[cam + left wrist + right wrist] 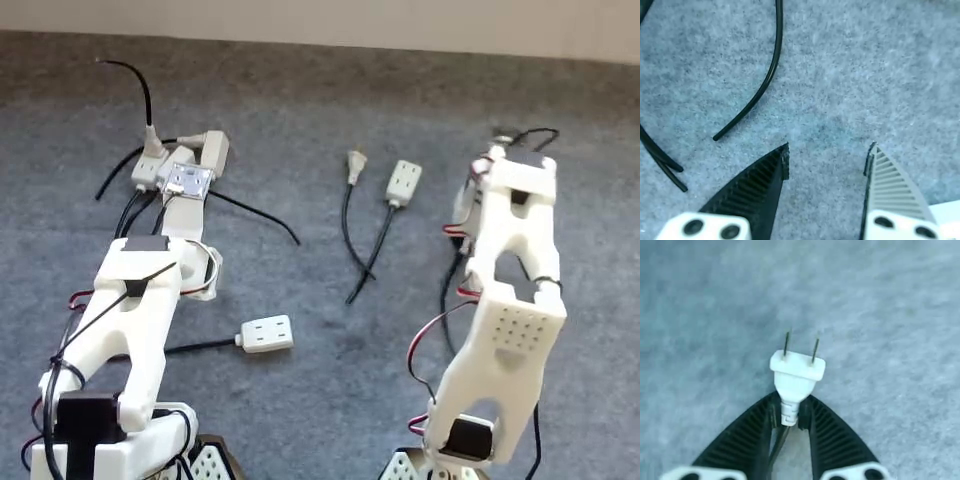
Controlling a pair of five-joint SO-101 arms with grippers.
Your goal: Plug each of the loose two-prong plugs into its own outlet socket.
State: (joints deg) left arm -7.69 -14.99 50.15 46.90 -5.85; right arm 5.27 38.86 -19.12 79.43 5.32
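High view: two white robot arms stand on a gray carpet (300, 80). The left arm (140, 300) rises from 7 o'clock toward 10 o'clock, and the right arm (510, 300) rises from 5 o'clock toward 2 o'clock. At 10 o'clock, just beyond the left arm's tip, lies a cluster of white plugs and sockets (150, 165) trailing black cords; whether any of them are mated cannot be told. A white socket block (267, 333) rests on its cord near 7 o'clock, just beside the left arm. A second socket (403, 180) lies near 1 o'clock, and a loose plug (356, 165) lies just beside it toward 12 o'clock, the two apart, with their cords running down toward the centre. In the left wrist view, the left gripper (827, 150) hangs over bare carpet with its jaws spread wide and nothing between them, and black cables (772, 65) lie on the carpet nearby. In the right wrist view, the right gripper (790, 410) pinches a white plug (796, 372) by its neck, the two prongs pointing away from the jaws above the carpet.
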